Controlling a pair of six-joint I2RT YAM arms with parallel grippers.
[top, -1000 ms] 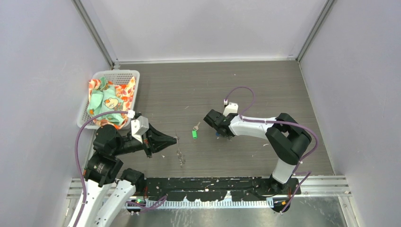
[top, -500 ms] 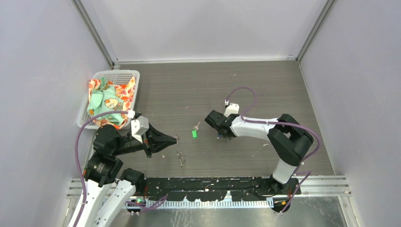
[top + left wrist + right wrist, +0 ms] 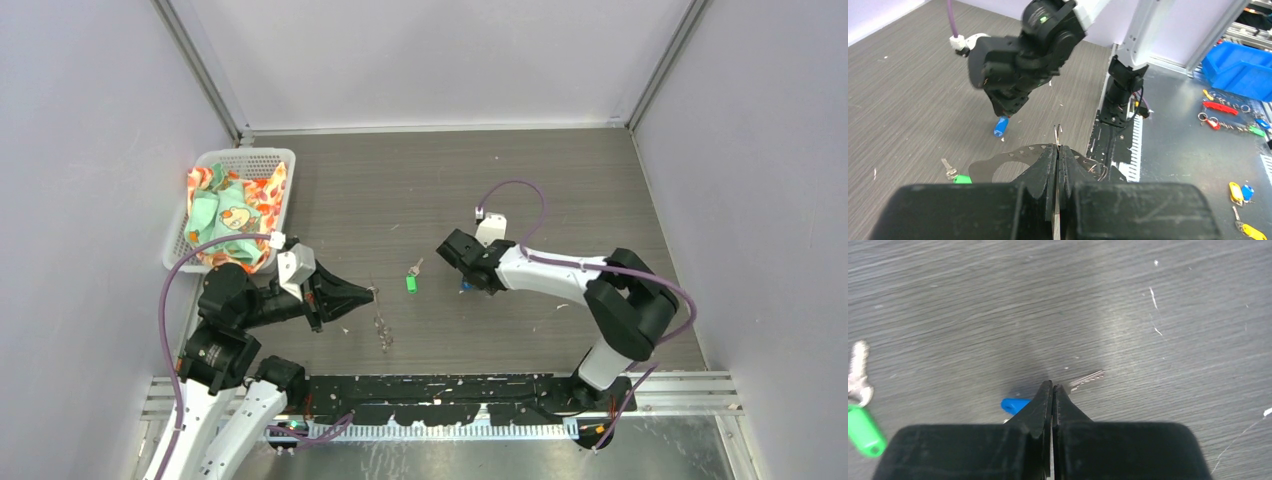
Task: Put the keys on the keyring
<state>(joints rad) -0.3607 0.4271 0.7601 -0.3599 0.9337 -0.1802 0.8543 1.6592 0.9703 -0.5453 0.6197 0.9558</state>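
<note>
Changed: we see the right arm's elbow swung out to the right and its jaws closed up over the last second; the left arm and the green key lie as they did.
Basket: a white basket with patterned cloth inside sits at the far left of the table.
Left gripper: the left gripper is closed tight on the wire of the keyring; a short hooked end of wire stands up between the fingertips, and the loop hangs just beyond them, high over the table.
Green key: the green key lies flat between the two grippers, apart from both.
Blue key: the blue key lies right at the tips of the right gripper, with its blue head to one side of them and its silver blade to the other.
Right gripper: the right gripper is fully closed and points down at the table; we cannot tell whether it truly grips the key or only presses on it.
</note>
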